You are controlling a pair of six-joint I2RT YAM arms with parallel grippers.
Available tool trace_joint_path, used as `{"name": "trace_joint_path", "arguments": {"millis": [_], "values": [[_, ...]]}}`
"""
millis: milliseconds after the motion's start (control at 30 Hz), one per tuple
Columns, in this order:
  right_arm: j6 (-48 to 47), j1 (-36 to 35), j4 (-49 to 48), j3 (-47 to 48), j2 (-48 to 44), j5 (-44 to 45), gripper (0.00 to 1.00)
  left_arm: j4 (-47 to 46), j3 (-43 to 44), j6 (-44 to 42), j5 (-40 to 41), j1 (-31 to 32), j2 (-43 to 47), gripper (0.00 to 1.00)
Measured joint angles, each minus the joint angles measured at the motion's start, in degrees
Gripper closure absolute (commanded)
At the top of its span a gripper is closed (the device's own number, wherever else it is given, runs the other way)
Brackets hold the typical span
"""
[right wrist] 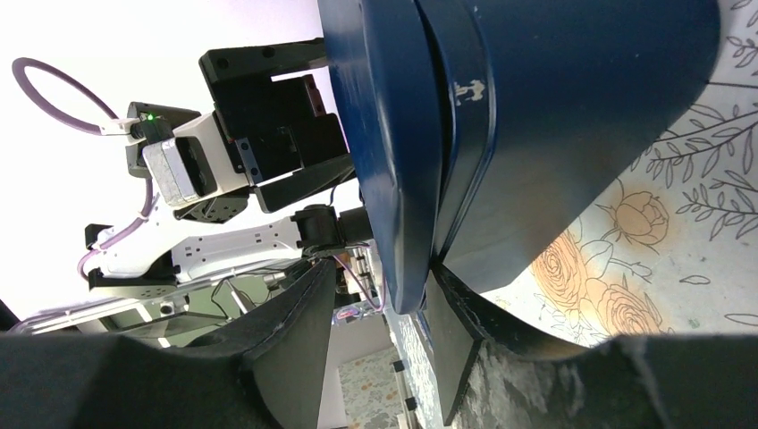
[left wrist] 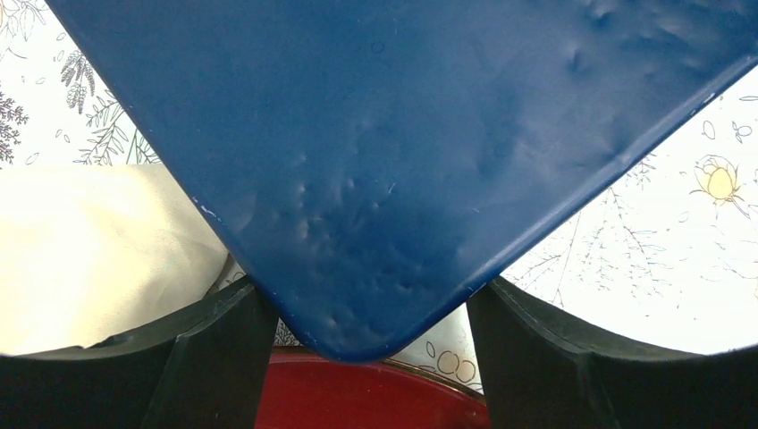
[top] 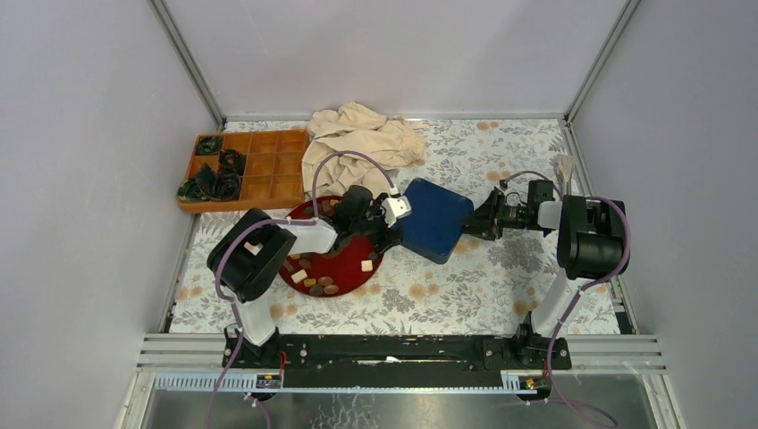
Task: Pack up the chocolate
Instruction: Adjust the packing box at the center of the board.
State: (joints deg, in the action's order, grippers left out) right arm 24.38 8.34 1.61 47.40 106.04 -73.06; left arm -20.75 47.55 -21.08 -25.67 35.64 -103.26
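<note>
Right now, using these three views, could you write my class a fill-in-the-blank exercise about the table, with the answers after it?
1. The chocolate pieces lie on a round ___ plate.
2. The left gripper and the right gripper each face a corner of the ___ box.
3. The wooden tray sits at the far ___ corner of the table.
Missing words: red; blue; left.

The plate bearing chocolate lies at the box's nine o'clock. The cloth lies at eleven, the tray at ten.
</note>
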Motion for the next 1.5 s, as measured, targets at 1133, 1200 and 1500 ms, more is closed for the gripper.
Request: {"name": "trace_joint_path", "arguments": {"millis": [1133, 1200, 1500], "values": [[7.04, -1.55, -8.74, -2.38, 0.00, -0.15, 0.52, 1.97, 4.13, 2.29, 2.99, 0.13, -3.87, 0.26], [7.23, -1.68, -8.76, -2.60, -0.02, -0.33, 0.52, 2.01, 4.31, 2.43, 3.06, 0.13, -4.09, 0.26], [8.00, -3.65, -8.00, -3.67, -0.02, -2.12, 0.47, 2.78, 5.05, 3.13, 3.91, 0.13, -4.46, 0.26]]}}
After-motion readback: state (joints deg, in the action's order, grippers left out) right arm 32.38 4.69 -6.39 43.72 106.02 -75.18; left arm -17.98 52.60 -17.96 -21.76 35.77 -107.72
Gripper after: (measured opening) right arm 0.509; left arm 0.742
